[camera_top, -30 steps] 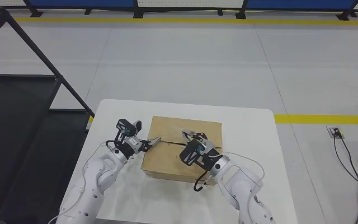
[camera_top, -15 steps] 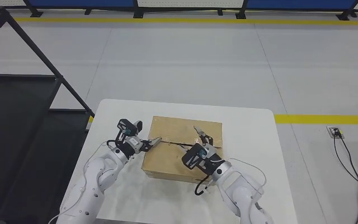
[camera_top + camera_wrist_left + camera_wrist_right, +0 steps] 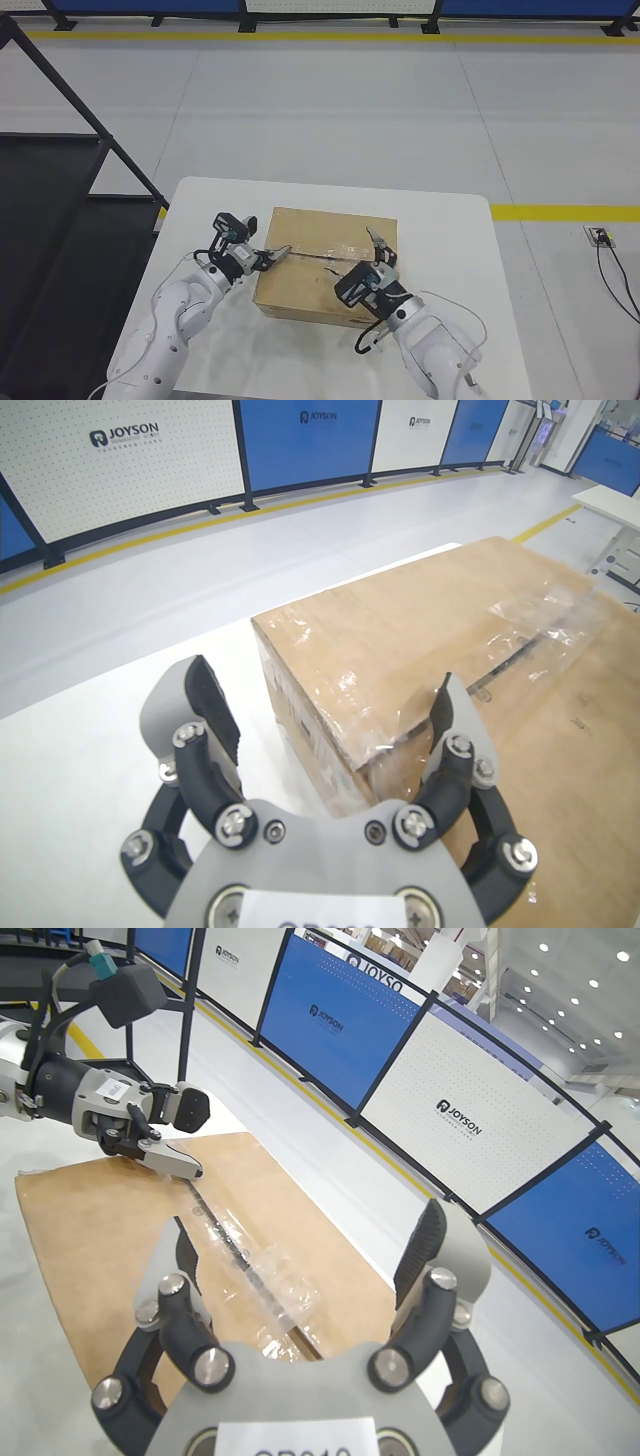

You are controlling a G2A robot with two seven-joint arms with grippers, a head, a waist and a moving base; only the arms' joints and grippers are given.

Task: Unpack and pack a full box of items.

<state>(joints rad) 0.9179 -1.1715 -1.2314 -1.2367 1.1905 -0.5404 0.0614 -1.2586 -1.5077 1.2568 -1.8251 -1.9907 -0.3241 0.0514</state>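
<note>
A closed brown cardboard box point(image 3: 320, 280) sits mid-table, its top seam covered with clear tape point(image 3: 280, 1288) that is wrinkled and partly lifted. My left gripper point(image 3: 330, 695) is open at the box's left end. One finger point(image 3: 445, 710) rests on the top at the seam's end, the other point(image 3: 210, 705) hangs beside the box over the table. The same gripper point(image 3: 197, 1143) appears in the right wrist view. My right gripper point(image 3: 305, 1233) is open just above the seam near the box's right end point(image 3: 377, 250).
The white table point(image 3: 450, 230) has bare room to the right of the box and in front of it. A black metal frame point(image 3: 60, 250) stands off the table's left side. Beyond the table lies grey floor with yellow lines.
My right gripper has moved along the seam from the middle of the box top toward its right end. The left gripper has stayed at the left end.
</note>
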